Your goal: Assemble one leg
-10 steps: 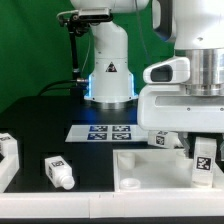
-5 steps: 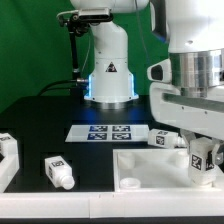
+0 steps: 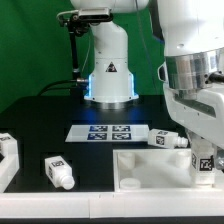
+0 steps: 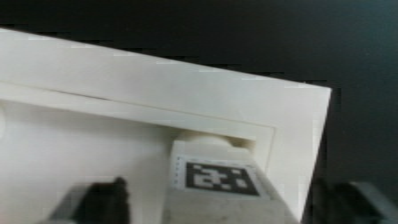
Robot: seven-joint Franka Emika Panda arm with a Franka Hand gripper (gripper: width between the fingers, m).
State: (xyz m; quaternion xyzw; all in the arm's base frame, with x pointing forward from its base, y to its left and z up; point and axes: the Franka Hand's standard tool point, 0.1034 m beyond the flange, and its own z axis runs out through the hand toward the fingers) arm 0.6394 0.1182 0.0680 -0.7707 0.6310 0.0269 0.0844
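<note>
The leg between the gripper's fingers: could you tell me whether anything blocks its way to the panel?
Nothing visible does: the leg stands right at the white panel's corner, with no other part between them.

You're looking at a robotics lab — a black table against a green backdrop. The marker board lies by the arm's glowing base.

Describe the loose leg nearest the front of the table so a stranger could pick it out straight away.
Start at the large white recessed panel at the front, on the exterior view's right. Go across the black table to the exterior view's left: the leg lies there on its side, alone. Unlike the leg behind the panel, it lies clear of the marker board, narrower end towards the camera.
</note>
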